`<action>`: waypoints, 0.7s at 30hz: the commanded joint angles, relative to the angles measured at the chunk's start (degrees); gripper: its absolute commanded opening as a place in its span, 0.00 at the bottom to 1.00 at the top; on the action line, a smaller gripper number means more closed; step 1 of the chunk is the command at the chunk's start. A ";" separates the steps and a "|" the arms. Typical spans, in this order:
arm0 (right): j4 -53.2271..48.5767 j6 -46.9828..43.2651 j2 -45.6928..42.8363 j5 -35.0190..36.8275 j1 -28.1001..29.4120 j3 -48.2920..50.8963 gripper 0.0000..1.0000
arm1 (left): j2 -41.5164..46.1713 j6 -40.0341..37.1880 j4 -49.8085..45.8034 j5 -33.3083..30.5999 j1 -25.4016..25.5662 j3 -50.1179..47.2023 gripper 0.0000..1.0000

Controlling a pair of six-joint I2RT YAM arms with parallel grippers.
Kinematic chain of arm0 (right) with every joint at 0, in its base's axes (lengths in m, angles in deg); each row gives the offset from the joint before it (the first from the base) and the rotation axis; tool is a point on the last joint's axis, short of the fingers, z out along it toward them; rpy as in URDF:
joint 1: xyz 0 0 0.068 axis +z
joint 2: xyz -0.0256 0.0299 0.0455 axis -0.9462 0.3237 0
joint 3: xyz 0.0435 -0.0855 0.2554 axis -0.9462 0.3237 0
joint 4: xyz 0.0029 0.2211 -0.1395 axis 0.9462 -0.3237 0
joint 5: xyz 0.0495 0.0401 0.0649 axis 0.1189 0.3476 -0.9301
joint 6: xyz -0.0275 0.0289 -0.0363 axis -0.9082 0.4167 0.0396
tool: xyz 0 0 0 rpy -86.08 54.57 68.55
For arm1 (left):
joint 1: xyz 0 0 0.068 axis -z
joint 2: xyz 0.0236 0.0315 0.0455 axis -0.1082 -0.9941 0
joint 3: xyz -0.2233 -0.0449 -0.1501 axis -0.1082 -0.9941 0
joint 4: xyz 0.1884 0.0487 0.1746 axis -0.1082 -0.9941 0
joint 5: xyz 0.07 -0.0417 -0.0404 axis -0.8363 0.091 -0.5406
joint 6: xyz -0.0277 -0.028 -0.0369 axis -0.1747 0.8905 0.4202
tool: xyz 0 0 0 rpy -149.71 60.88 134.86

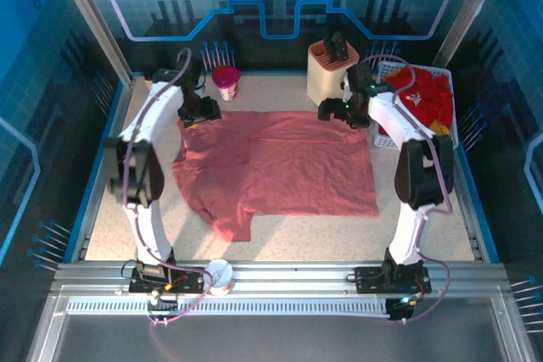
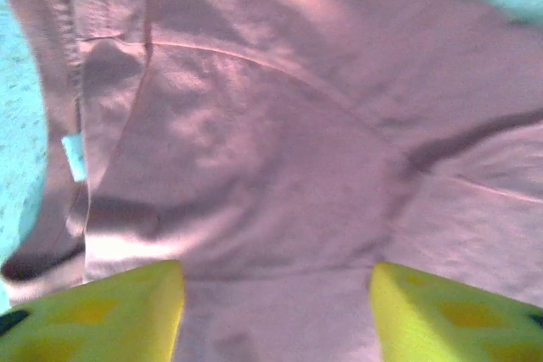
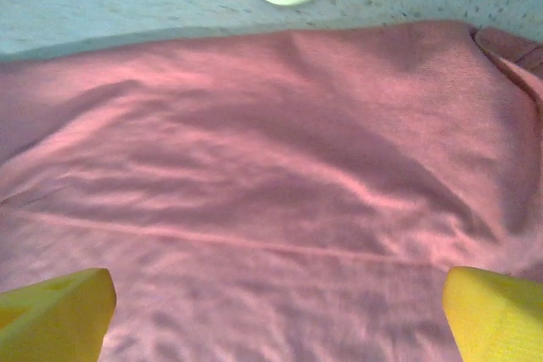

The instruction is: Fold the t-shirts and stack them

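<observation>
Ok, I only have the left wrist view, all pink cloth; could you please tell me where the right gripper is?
Observer: The right gripper hangs open over the far right corner of the salmon-pink t-shirt.
Operator: Is the shirt folded?
Observer: Partly, its far side is folded in over the body, one sleeve pointing toward the near left.
Operator: And the other shirts?
Observer: Red t-shirts are piled in the white mesh basket at far right.
</observation>
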 commanded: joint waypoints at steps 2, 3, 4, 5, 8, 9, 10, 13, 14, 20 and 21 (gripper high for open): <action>0.82 0.25 -9.27 -0.12 0.55 8.74 1.00 | 10.41 3.07 3.52 2.42 1.08 -13.24 0.66; 1.11 0.78 -11.75 -0.70 0.55 11.55 1.00 | 13.11 3.58 4.25 3.11 1.38 -17.08 0.68; 1.29 1.34 -14.22 -1.06 0.67 14.35 1.00 | 15.83 4.25 4.96 3.03 1.76 -21.18 0.68; 1.53 1.88 -16.39 -1.37 0.73 16.78 1.00 | 18.38 5.18 5.26 2.75 1.96 -24.47 0.69; 2.67 3.97 -23.41 -2.23 0.97 24.91 1.00 | 26.43 8.44 6.10 2.76 2.09 -34.74 0.67; 2.94 4.82 -25.70 -2.20 1.04 27.49 1.00 | 29.09 9.86 6.41 3.22 2.16 -37.92 0.64; 3.02 5.40 -27.75 -2.09 1.15 29.70 1.00 | 31.85 11.34 6.77 4.19 2.25 -41.05 0.63; 3.14 6.83 -32.41 -1.21 1.85 34.98 1.00 | 38.79 15.91 6.86 4.71 4.25 -48.54 0.59; 3.14 7.04 -33.61 -1.15 2.17 36.28 1.00 | 40.55 17.38 6.61 4.09 5.18 -50.38 0.58; 3.35 8.03 -37.08 -0.70 2.84 41.05 1.00 | 46.90 27.73 13.44 4.37 11.16 -63.17 0.51; 3.35 8.20 -37.02 -0.99 2.85 41.05 1.00 | 47.02 28.83 14.34 4.31 11.86 -64.40 0.49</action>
